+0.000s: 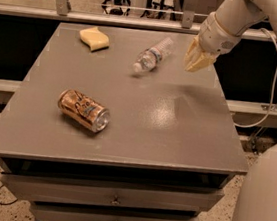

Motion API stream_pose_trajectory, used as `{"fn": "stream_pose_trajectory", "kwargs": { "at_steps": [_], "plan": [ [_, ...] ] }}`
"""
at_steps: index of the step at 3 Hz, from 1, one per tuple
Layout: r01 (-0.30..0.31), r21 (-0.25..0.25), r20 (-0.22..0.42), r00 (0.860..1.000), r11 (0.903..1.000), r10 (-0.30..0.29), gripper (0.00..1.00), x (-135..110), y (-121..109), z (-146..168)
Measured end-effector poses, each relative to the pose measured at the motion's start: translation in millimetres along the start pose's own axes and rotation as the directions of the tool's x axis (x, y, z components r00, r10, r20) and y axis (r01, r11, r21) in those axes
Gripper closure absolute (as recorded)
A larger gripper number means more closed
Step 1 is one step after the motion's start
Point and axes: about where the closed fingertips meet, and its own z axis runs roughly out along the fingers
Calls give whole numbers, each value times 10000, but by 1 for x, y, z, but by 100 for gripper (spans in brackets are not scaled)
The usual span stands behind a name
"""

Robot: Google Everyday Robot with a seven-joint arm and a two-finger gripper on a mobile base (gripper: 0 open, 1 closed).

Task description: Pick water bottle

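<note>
The water bottle is a small clear ribbed bottle with a white cap. It lies on its side on the grey table, at the far middle, cap end toward the front left. My gripper hangs from the arm at the table's far right, a short way to the right of the bottle and not touching it. Its yellowish fingers point down, drawn together, with nothing between them.
A gold-orange drink can lies on its side at the front left. A yellow sponge sits at the far left. A cable hangs off the right side. Drawers are below the front edge.
</note>
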Motion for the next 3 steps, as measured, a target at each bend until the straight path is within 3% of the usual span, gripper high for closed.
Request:
{"fn": "stream_pose_trajectory", "kwargs": {
  "at_steps": [1,2,3],
  "plan": [
    [54,119,-13,10000,9999,-53,100,-7,-2,-14],
    [191,228,17,9998,9996,-191,85,-15,-6,-23],
    [321,307,197,9993,9990,-327,55,-30,-10,-28]
  ]
}}
